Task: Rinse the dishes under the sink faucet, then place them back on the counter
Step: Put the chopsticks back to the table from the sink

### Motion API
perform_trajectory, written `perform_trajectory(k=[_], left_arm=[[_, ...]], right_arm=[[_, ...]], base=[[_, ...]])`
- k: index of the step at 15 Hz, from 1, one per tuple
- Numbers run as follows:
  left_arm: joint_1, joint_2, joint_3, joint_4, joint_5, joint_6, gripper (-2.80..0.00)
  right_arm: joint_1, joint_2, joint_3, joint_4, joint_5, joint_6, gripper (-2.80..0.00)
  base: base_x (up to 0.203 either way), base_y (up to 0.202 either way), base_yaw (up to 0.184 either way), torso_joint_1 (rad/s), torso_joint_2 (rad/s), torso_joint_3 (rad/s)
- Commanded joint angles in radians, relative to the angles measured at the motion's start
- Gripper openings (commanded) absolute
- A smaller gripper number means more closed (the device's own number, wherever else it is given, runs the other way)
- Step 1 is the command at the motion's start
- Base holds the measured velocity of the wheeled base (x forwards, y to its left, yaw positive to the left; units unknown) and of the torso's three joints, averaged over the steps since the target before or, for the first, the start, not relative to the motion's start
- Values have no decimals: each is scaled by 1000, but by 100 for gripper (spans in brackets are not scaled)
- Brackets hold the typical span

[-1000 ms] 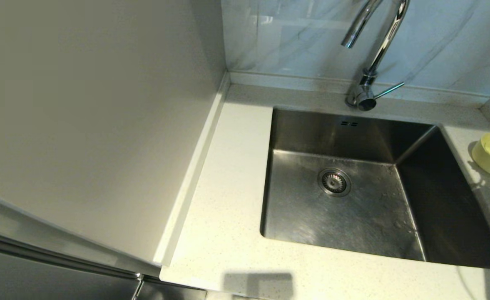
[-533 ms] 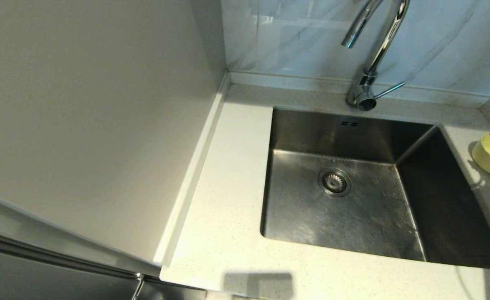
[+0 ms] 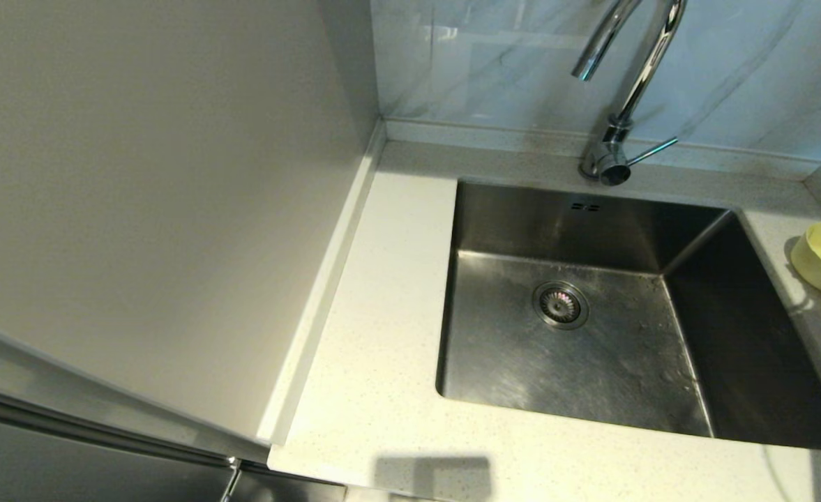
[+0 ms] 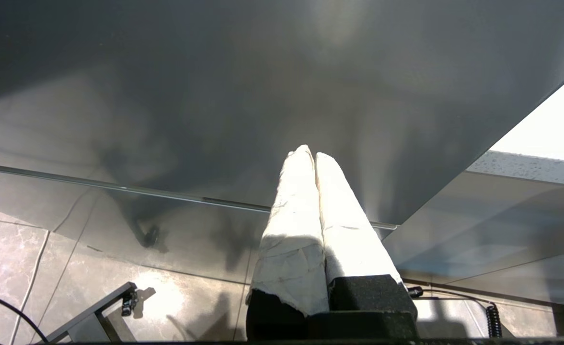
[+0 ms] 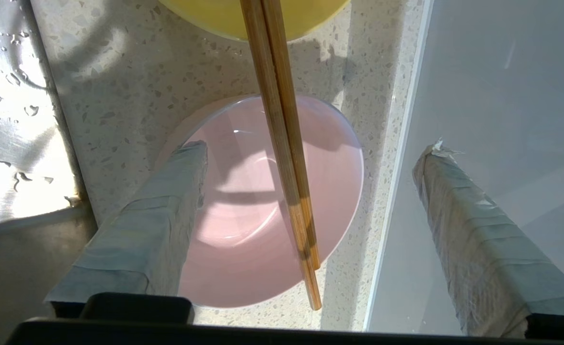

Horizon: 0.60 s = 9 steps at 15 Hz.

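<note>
Pink bowl (image 5: 262, 211) and yellow bowl (image 5: 243, 17) on the bench (image 5: 133, 81) at its right edge beside the sink (image 3: 591, 314), chopsticks (image 5: 284, 143) bridging both. My right gripper (image 5: 310, 153) hovers wide open, empty, over the pink bowl; my left gripper (image 4: 314, 155), closed and empty, is off the bench.

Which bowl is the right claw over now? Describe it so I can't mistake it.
On the counter beside the sink, two bowls carry the chopsticks across their rims. The open right claw hangs over the pink bowl, not the yellow bowl.
</note>
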Motion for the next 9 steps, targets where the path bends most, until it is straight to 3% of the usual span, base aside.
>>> perform_trajectory(k=[1,9], left_arm=[[0,-3,0,0,0,0,-280],[0,-3,0,0,0,0,-280]], right_arm=[[-1,-1,-1,2,-3,-2,0],[-9,-6,-24,-47,-3,-3,0]], base=[[0,0,0,0,0,0],[0,0,0,0,0,0]])
